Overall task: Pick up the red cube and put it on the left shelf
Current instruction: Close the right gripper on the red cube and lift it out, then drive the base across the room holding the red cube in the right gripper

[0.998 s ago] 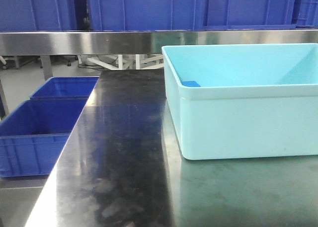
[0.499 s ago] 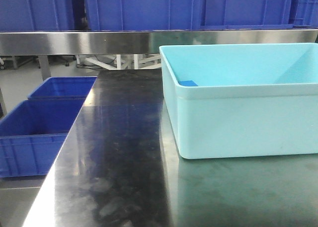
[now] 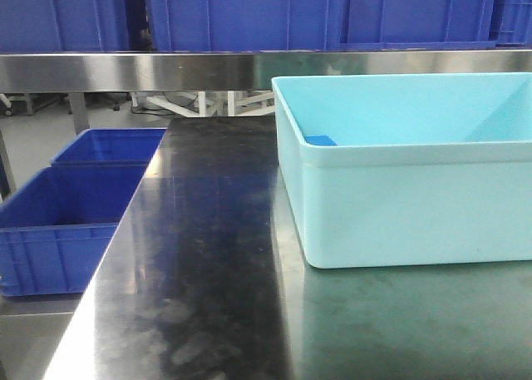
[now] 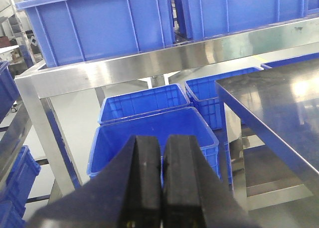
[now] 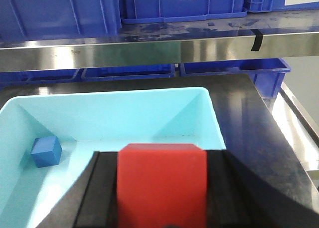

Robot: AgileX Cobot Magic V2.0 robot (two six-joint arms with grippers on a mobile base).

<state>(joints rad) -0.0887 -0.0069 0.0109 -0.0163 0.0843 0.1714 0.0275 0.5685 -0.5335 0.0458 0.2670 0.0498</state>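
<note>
In the right wrist view my right gripper point(image 5: 162, 160) is shut on the red cube point(image 5: 162, 185) and holds it above the pale cyan tub point(image 5: 119, 113). A small blue block point(image 5: 46, 151) lies in the tub's left corner and also shows in the front view point(image 3: 319, 140). In the left wrist view my left gripper point(image 4: 162, 153) is shut and empty, off the table's left side above blue crates point(image 4: 149, 133). The steel shelf rail point(image 4: 149, 63) carries large dark-blue crates point(image 4: 99, 23). No gripper shows in the front view.
The cyan tub point(image 3: 416, 180) stands on the dark steel tabletop point(image 3: 199, 272) at the right. Two open blue crates point(image 3: 66, 222) sit low beside the table's left edge. A steel shelf rail point(image 3: 249, 68) with blue crates runs across the back.
The front view shifted slightly left and then back right. The tub and blue block keep their places on the table.
</note>
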